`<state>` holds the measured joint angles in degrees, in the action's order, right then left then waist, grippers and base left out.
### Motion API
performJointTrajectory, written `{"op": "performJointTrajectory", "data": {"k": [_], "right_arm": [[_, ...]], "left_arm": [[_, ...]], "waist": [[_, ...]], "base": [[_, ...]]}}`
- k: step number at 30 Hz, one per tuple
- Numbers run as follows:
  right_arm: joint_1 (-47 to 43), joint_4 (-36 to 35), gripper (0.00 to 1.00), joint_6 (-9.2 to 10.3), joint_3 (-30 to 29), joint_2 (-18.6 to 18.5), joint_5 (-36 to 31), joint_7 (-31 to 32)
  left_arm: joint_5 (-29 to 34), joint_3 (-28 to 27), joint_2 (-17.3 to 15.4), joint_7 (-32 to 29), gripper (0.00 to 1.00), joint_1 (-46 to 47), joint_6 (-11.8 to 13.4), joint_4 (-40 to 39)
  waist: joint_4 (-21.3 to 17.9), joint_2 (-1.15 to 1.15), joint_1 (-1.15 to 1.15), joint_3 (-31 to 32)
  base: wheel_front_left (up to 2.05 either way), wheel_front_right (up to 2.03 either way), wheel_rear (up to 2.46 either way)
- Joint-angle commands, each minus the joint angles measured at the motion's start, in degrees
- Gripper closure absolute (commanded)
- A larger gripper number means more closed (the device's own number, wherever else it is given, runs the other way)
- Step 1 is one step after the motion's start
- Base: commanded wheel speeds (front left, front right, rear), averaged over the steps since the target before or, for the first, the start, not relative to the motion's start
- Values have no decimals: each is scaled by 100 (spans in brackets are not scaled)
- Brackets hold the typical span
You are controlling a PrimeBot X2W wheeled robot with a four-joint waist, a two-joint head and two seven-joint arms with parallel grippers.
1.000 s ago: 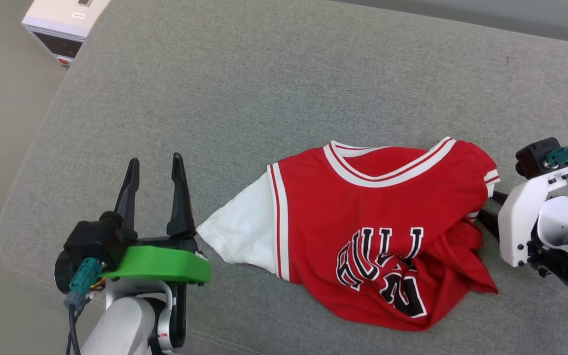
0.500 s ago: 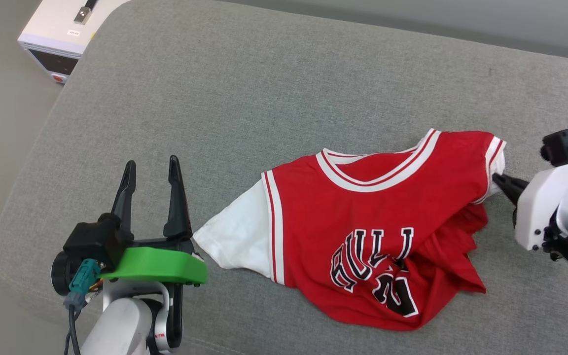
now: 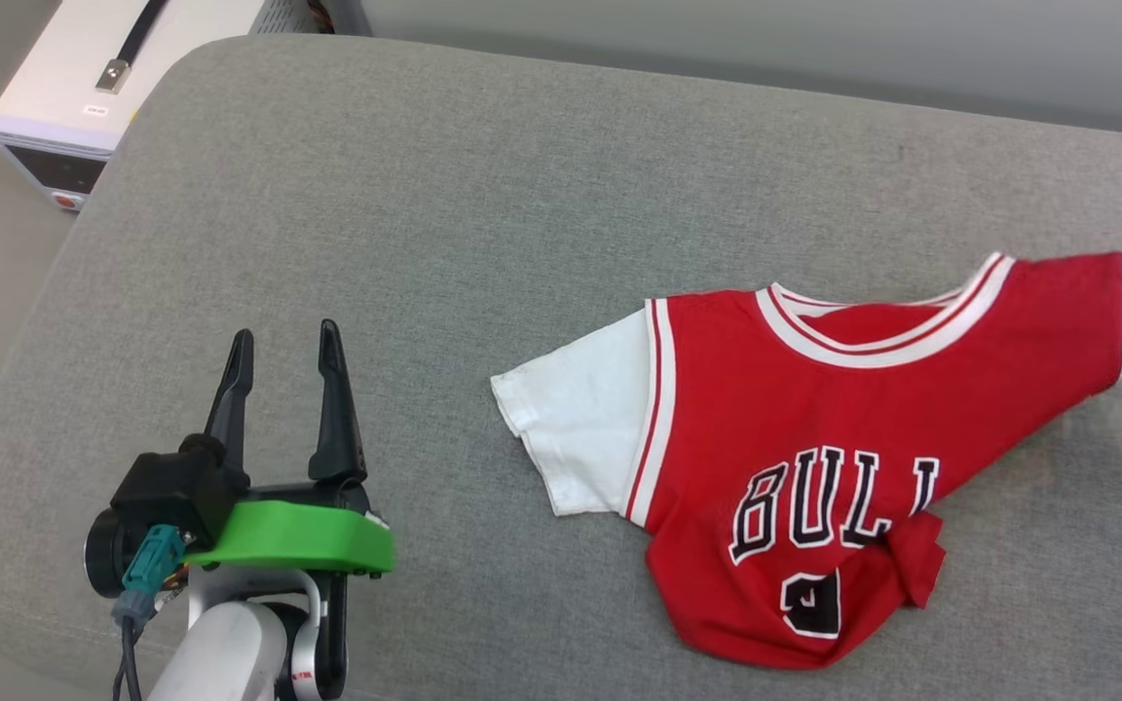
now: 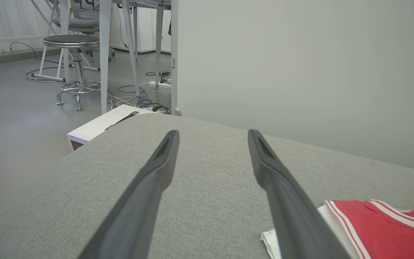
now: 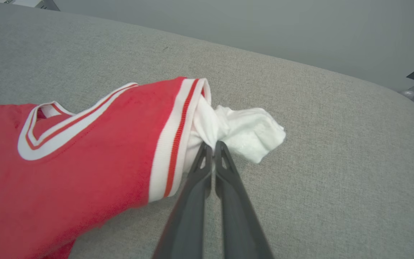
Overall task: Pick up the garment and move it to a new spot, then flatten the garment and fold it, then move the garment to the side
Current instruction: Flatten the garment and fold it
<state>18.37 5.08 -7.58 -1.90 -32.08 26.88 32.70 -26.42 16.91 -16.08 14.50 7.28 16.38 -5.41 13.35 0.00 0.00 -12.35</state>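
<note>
Two grippers are mine. My left gripper (image 3: 285,331) sits at the near left corner of the grey cushion (image 3: 444,195), its fingers spread wide and holding nothing, with bare fabric open ahead of it and to its right. The cushion's rounded left edge runs close beside that gripper, and a white box (image 3: 55,97) stands on the floor past the far left corner. The jersey (image 3: 814,419) lies on the right half of the cushion, well apart from my left gripper, with a broad strip of bare cushion between them. More bare cushion lies beyond the collar, up to the far edge, where a pale wall (image 4: 300,72) stands. My right gripper (image 5: 212,144) is pinched tight on the jersey's bunched white sleeve (image 5: 250,133), near the cushion's right side, and that shoulder is stretched toward the grip. The jersey is red, with its other white sleeve spread flat toward my left. It has red-and-white striped trim at collar and armholes and black, white-edged letters across the chest. Its lower hem is crumpled and folded over itself.
</note>
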Motion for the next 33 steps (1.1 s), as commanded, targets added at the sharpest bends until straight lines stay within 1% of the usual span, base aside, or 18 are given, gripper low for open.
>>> {"op": "performJointTrajectory", "data": {"k": [1, 4, 7, 10, 12, 13, 14, 15, 18, 21, 29, 33], "right_arm": [[-242, -103, 100, 9, -86, 144, -53, 125], [-748, -304, 100, 9, -304, 467, -133, 458], [-1097, -296, 100, 9, -375, 775, -201, 659], [-1283, -166, 100, 9, -337, 1044, -209, 684], [-1309, -114, 100, 9, -357, 1151, -233, 565], [-1314, -84, 90, 9, -384, 1209, -245, 476], [-1315, -60, 56, 9, -408, 1257, -236, 416], [-1312, -52, 0, 9, -441, 1297, -260, 306], [-1317, -40, 0, 9, -502, 1357, -358, -1], [-1340, -79, 0, 9, -637, 1478, -471, -458], [-1522, -395, 0, 9, -1019, 2038, -890, -1733], [-1625, -615, 0, 9, -1046, 2272, -1146, -2327]], "left_arm": [[46, 6, -26, -20, 0, -43, 12, -21], [37, 17, -39, -41, 0, -38, 10, -28], [34, 37, -42, -62, 0, -16, 8, -26], [40, 63, -48, -91, 0, 12, 12, -15], [44, 79, -54, -110, 0, 30, 13, -9], [45, 83, -59, -115, 0, 39, 12, -6], [46, 86, -67, -119, 0, 41, 12, -3], [45, 85, -76, -124, 0, 40, 13, 0], [40, 80, -103, -140, 0, 14, 26, 17], [25, 74, -130, -171, 0, -38, 47, 39], [-64, 26, -210, -270, 0, -233, 98, 92], [-132, -12, -278, -363, 0, -329, 106, 143]], "waist": [[-55, 0, 0, -5], [-116, 0, 0, -38], [-165, 0, 0, -73], [-200, 0, 0, -96], [-211, 0, 0, -107], [-217, 0, 0, -106], [-223, 0, 0, -102], [-233, 0, 0, -95], [-270, 0, 0, -35], [-314, 0, 0, 66], [-450, 0, 0, 368], [-512, 0, 0, 524]], "base": [[0, 0, 0], [0, 0, 0], [0, 0, 0], [0, 0, 0], [0, 0, 0], [0, 0, 0], [0, 0, 0], [0, 0, 0], [0, 0, 0], [0, 0, 0], [0, 0, 0], [0, 0, 0]]}}
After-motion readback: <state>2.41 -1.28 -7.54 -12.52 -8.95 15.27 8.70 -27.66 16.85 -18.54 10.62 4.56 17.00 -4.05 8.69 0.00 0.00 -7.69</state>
